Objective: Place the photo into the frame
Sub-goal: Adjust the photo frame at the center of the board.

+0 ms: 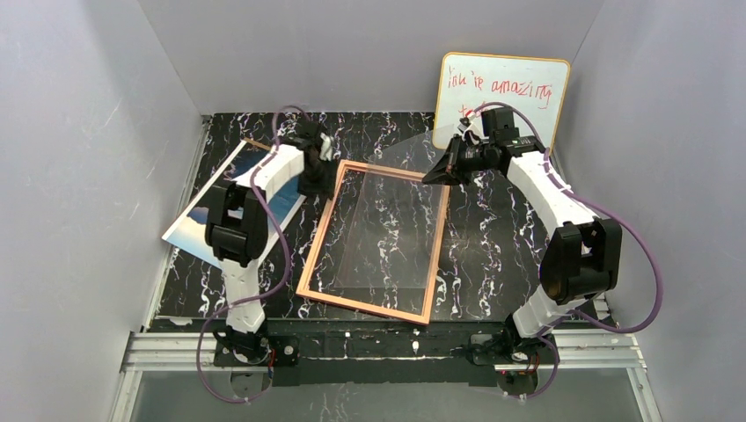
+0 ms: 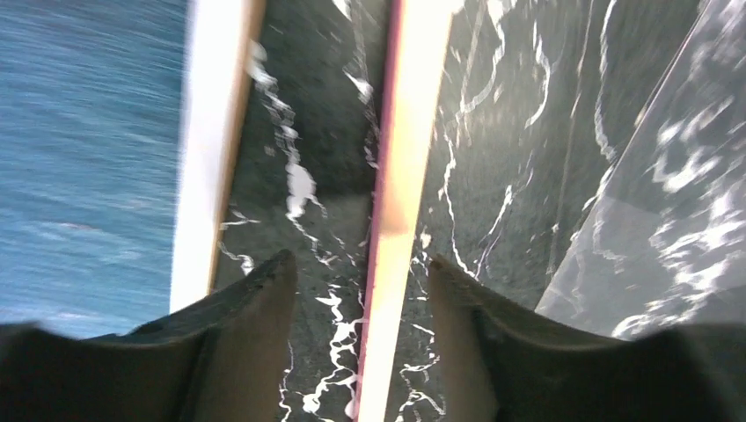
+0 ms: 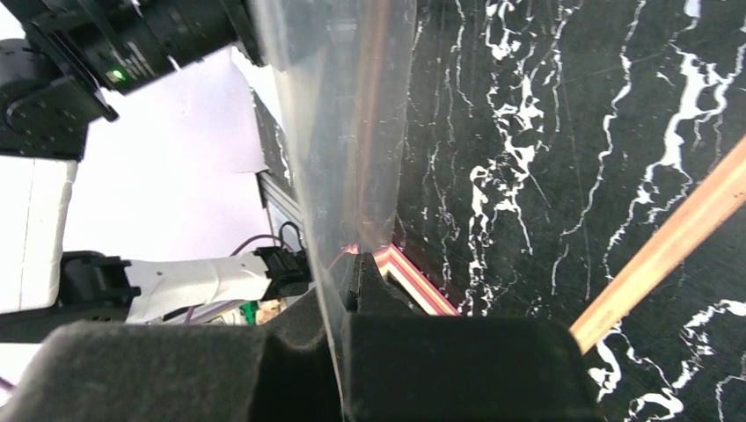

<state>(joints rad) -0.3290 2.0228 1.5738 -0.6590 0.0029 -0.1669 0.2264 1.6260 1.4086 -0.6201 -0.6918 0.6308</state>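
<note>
The frame (image 1: 374,242) lies flat mid-table, orange-tan side up, with the clear pane's lower edge in its opening. My left gripper (image 1: 314,186) is open and straddles the frame's left bar (image 2: 400,176) without gripping it; the bar runs between the fingertips (image 2: 273,272). My right gripper (image 1: 437,173) is shut on the top corner of the clear pane (image 1: 396,220), which is tilted, its far edge raised and its lower edge down inside the frame. In the right wrist view the pane (image 3: 347,132) is clamped edge-on between the fingers. The photo (image 1: 211,211) lies picture-up at the left, also in the left wrist view (image 2: 79,158).
The photo lies on the table at the left. The yellow-edged whiteboard (image 1: 503,97) with red writing leans at the back right. A tan strip (image 3: 669,255) crosses the marble table (image 1: 501,255) in the right wrist view.
</note>
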